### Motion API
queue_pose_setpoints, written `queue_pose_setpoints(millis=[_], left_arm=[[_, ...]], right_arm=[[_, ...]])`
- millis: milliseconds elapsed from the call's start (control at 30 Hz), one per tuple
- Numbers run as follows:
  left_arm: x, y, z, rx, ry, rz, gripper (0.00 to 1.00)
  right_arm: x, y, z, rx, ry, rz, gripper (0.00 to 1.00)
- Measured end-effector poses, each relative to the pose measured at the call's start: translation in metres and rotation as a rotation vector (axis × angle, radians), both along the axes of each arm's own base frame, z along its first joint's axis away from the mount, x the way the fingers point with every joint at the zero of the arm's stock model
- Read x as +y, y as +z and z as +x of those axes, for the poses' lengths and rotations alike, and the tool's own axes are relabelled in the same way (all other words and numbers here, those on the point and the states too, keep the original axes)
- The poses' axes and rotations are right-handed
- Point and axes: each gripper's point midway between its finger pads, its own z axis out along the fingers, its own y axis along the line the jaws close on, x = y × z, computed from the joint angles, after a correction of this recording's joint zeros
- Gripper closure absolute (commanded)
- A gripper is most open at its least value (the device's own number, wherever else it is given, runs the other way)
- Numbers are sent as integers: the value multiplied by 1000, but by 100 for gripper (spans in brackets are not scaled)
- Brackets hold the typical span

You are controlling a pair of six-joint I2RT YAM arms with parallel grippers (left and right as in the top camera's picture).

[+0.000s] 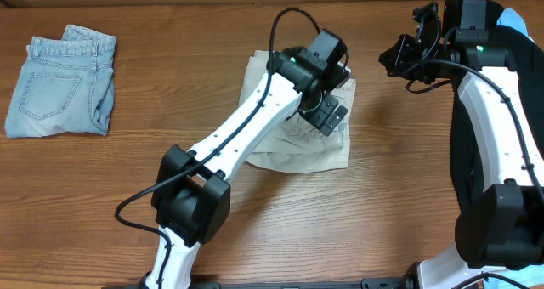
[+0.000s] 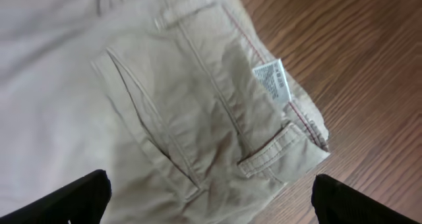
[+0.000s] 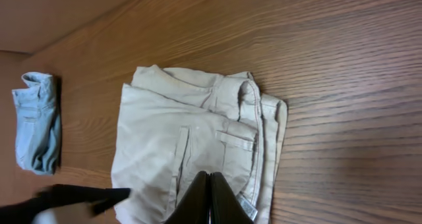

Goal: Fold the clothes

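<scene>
The beige shorts [image 1: 293,149] lie folded in a rough square at the middle of the table. My left gripper [image 1: 327,115] hovers over their right part, open and empty. In the left wrist view the two fingers [image 2: 211,204] stand wide apart over the shorts [image 2: 198,118], at the waistband corner with a belt loop and a white label [image 2: 273,79]. My right gripper [image 1: 404,55] is off to the right of the shorts, above bare wood. Its fingers [image 3: 211,188] are shut together with nothing between them, and the shorts [image 3: 165,132] lie beyond them.
Folded light-blue denim shorts [image 1: 59,85] lie at the far left of the table and also show in the right wrist view [image 3: 36,122]. The left arm crosses the table from the front edge to the beige shorts. The table's back edge runs behind them.
</scene>
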Motion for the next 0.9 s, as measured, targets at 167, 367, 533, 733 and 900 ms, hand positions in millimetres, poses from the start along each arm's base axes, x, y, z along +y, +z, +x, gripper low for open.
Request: queue_pose_setpoints(millis=[167, 367, 533, 733, 900], left_arm=[[-8, -5, -12, -19, -210, 41, 0], [-28, -55, -48, 55, -466, 155, 0], [-35, -100, -65, 79, -587, 272, 0], [-28, -122, -48, 15, -555, 393, 4], [17, -117, -45, 39, -507, 615, 7]], right_arm=[[-15, -2, 0, 10, -35, -3, 95], [-39, -6, -6, 50, -88, 0, 95], [-55, -9, -10, 73, -125, 3, 95], [-57, -12, -15, 99, -132, 4, 95], [-57, -12, -15, 100, -133, 4, 95]])
